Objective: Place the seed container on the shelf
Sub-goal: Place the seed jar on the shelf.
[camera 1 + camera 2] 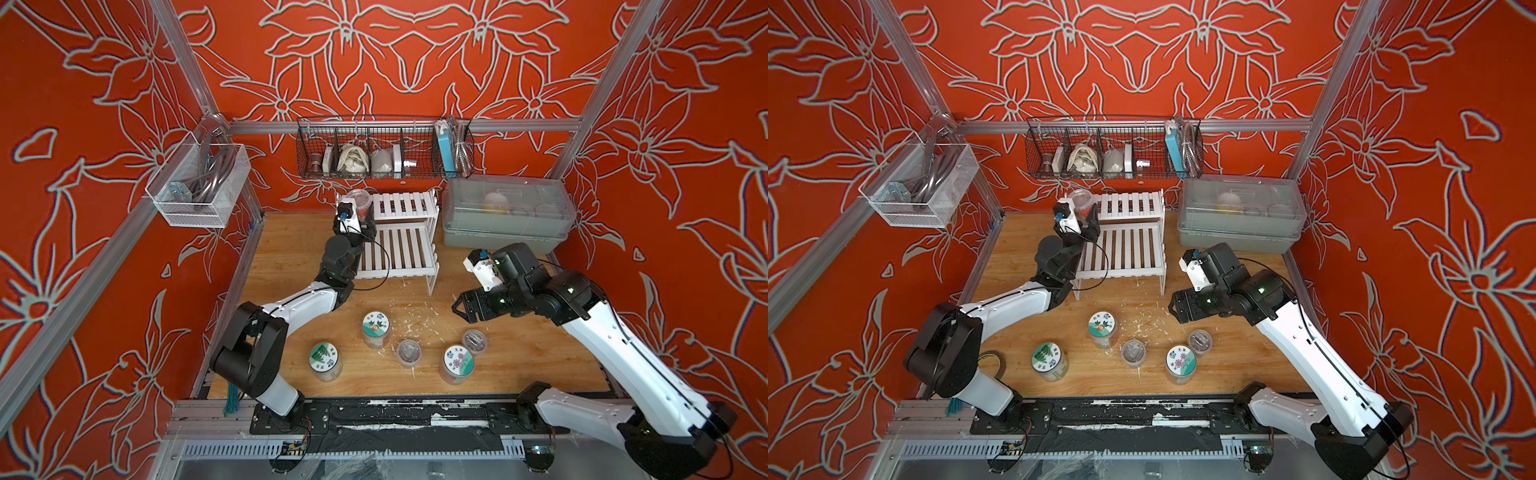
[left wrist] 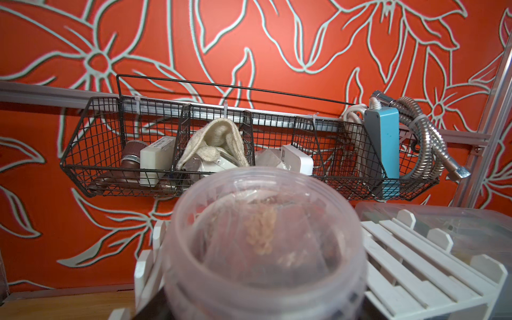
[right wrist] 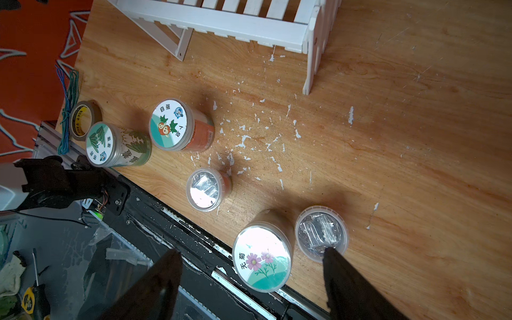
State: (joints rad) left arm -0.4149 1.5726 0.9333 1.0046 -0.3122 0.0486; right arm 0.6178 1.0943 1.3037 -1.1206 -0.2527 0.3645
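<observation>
Left pincer [image 1: 362, 216] grips the seed container [image 1: 358, 198] beside the shelf [image 1: 403, 249].
The clear seed container is clamped in the left pincer at the left end of the white shelf's upper tier, near the table's [image 1: 540, 353] back edge. Whether it rests on the slats cannot be told. The right pincer [image 1: 459, 311] hangs open and empty above the table, near the lidded jars [image 1: 376, 328] standing toward the front edge.
</observation>
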